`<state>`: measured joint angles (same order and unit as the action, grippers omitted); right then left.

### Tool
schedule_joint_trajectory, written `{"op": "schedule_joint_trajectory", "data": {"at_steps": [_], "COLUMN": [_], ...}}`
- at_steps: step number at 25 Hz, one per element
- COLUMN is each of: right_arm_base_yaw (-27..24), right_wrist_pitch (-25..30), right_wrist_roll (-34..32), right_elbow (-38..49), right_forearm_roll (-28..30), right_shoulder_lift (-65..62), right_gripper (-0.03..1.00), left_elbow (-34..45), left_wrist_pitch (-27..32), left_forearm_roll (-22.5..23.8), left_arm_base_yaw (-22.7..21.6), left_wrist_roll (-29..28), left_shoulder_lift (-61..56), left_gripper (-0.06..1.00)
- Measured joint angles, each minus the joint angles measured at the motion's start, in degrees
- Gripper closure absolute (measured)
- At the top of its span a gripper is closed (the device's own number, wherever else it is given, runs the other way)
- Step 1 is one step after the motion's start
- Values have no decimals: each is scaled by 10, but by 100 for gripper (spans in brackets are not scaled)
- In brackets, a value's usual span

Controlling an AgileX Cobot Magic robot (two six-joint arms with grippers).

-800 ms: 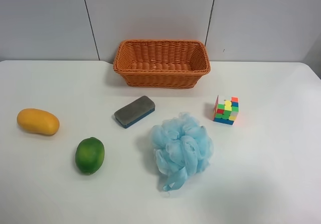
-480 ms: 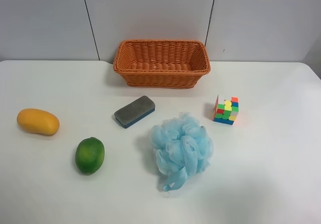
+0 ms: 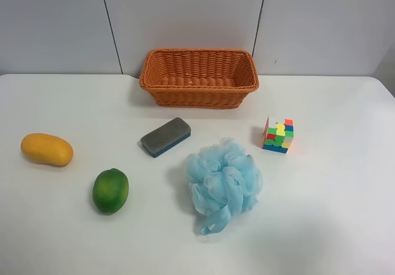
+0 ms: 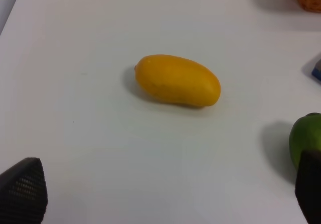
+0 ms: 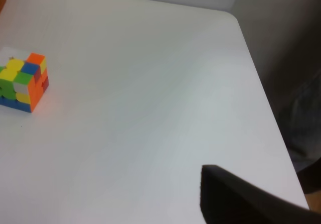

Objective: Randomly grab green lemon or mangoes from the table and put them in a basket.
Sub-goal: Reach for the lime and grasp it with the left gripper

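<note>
The yellow-orange mango [image 3: 47, 149] lies on the white table [image 3: 333, 219] at the exterior high view's left. The green lemon [image 3: 110, 190] lies a little nearer and to its right. The orange wicker basket [image 3: 197, 96] stands empty at the back middle. No arm shows in the exterior high view. In the left wrist view my left gripper [image 4: 165, 199] is open and empty, short of the mango [image 4: 177, 80], with the green lemon [image 4: 307, 136] by one fingertip. Only one dark finger [image 5: 235, 199] of my right gripper shows, above bare table.
A grey and blue eraser [image 3: 165, 136] lies in front of the basket. A light blue bath sponge [image 3: 223, 182] sits at the middle. A colourful puzzle cube [image 3: 278, 135] stands to the right, also in the right wrist view [image 5: 22, 82].
</note>
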<state>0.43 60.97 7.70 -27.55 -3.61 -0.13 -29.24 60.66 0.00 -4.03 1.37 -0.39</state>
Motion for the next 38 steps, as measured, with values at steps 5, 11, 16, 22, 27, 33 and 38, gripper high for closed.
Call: {"op": "schedule_joint_trajectory", "data": {"at_steps": [5,11,16,22,27,33,38], "right_arm_base_yaw": [0,0,0,0,0,0,0], "right_wrist_pitch": [0,0,0,0,0,0,0], "right_wrist_roll": [0,0,0,0,0,0,0], "right_elbow": [0,0,0,0,0,0,0], "right_forearm_roll": [0,0,0,0,0,0,0], "right_shoulder_lift": [0,0,0,0,0,0,0], "right_gripper": [-2,-2,-2,-2,-2,-2,-2], "left_elbow": [0,-27,-118,-242,-295,-306,-307], "left_wrist_pitch": [0,20,60,85,84,79,31], "left_forearm_roll": [0,-5,-6,-4,30,34,34], "left_arm_base_yaw": [0,0,0,11,81,163,239], "left_wrist_roll": [0,-1,-1,-14,-79,-175,-250], "left_shoulder_lift": [0,30,172,387,539,671,753], "left_gripper": [-5,-5,-5,-5,-5,-5,-5]}}
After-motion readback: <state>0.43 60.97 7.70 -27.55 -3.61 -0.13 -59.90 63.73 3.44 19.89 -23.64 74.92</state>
